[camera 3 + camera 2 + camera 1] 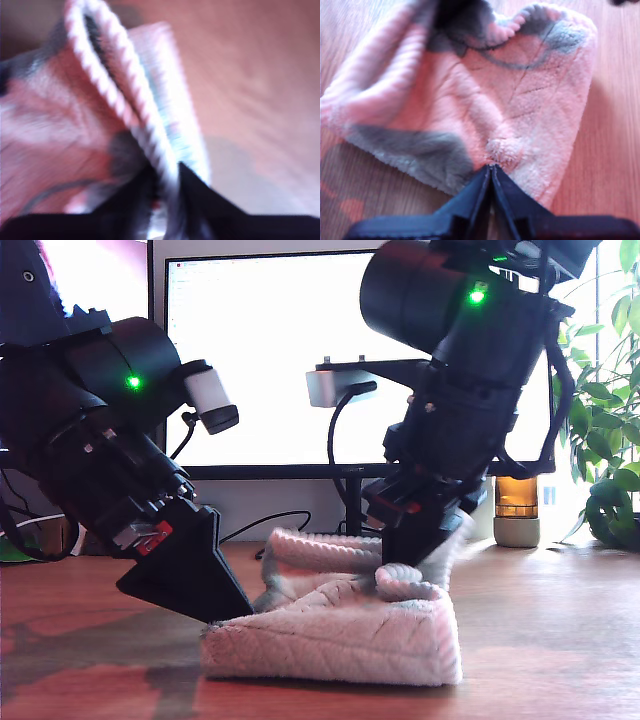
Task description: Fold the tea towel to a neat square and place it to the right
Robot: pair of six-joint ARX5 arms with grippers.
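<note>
so the tea towel (340, 635) is sitting bunched and half-folded on the wooden counter (560, 640), right in front of the monitor (300, 350). My first gripper (491, 167) has its fingers pinched closed on a fluffy bit of the towel's edge. My second gripper (167, 175) is clamped on the twisted cord hem (125, 95), with that hem lifted up off the pile. The second wrist view is pretty blurry though.

What worries me: both grips look shallow, just a nip of terry or cord. If either one slips, I reckon the fold flops open. And if the arms pull apart unevenly, the layers probably skew and the square ends up lopsided
</note>
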